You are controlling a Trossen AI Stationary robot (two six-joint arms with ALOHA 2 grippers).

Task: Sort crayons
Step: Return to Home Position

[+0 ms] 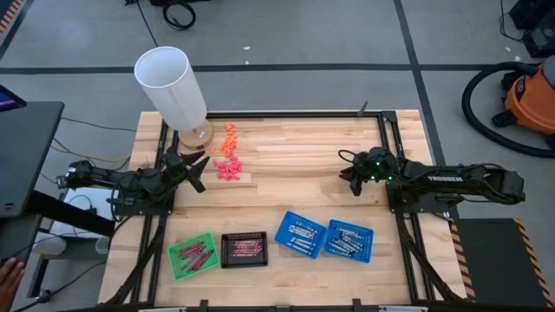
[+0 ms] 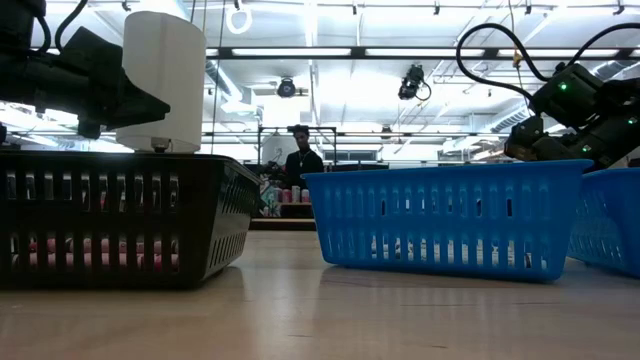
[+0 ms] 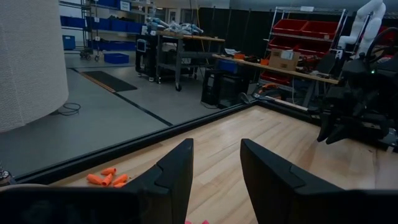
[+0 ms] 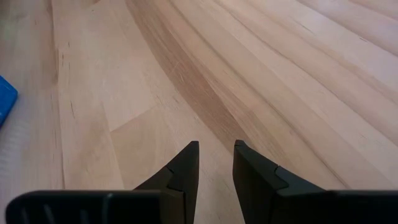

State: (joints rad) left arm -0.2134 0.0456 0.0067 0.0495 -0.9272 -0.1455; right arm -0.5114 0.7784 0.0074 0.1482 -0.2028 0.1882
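The crayons lie in four small baskets near the table's front edge. Dark red ones are in the green basket (image 1: pixel 192 256) and the black basket (image 1: pixel 244 249). Pale grey ones are in the two blue baskets (image 1: pixel 300 234) (image 1: pixel 349 240). My left gripper (image 1: pixel 198 169) is open and empty above the table's left side, beside a heap of stubby orange-pink pieces (image 1: pixel 228 158). Its fingers show apart in the left wrist view (image 3: pixel 216 163). My right gripper (image 1: pixel 347 173) is open and empty over bare wood at the right, its fingers a little apart in the right wrist view (image 4: pixel 216 155).
A tall white cylinder (image 1: pixel 171 85) stands on a brown wooden base at the table's far left corner. The middle of the table (image 1: pixel 295 165) is bare wood. In the low view the black basket (image 2: pixel 120 225) and a blue basket (image 2: pixel 440 220) stand close up. A person (image 2: pixel 300 160) stands far behind.
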